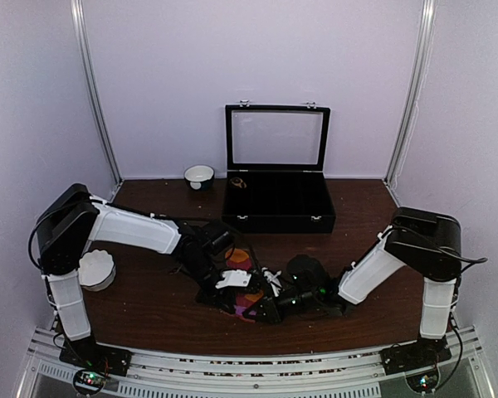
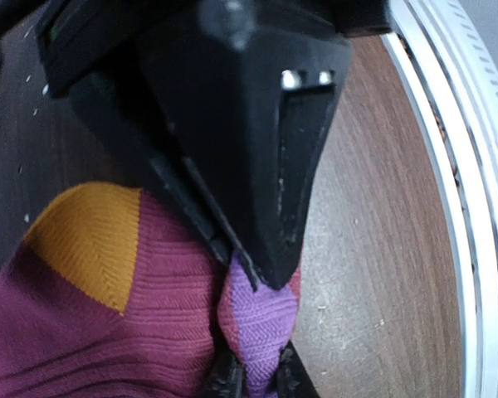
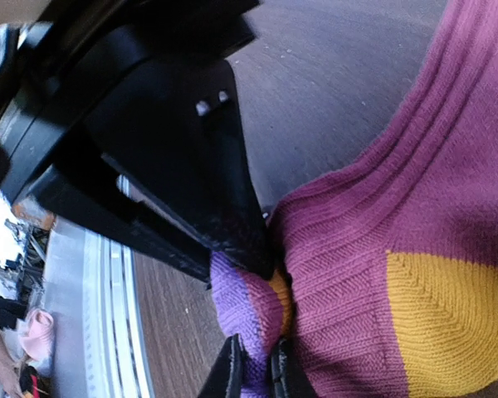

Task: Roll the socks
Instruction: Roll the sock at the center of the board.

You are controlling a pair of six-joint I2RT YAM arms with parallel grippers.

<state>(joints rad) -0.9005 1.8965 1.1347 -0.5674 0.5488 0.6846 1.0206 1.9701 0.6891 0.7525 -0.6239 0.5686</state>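
Left gripper [image 2: 256,377]: fingers pinched on purple stripe of magenta sock [image 2: 108,332]. Right gripper [image 3: 256,373]: pinching same purple band from opposite side. Tips nearly meet.
Sock flat on table [image 1: 365,240], centre-front, orange patch up, between both wrists.
Edges: metal rail [image 2: 481,207] near sock along front edge. Black case [image 1: 278,211], lid upright, well behind sock. White bowl [image 1: 199,176] just left of case. White scalloped dish [image 1: 95,269] by left arm.
Surface: dark wood grain. Walls [image 1: 166,83] pale lilac.
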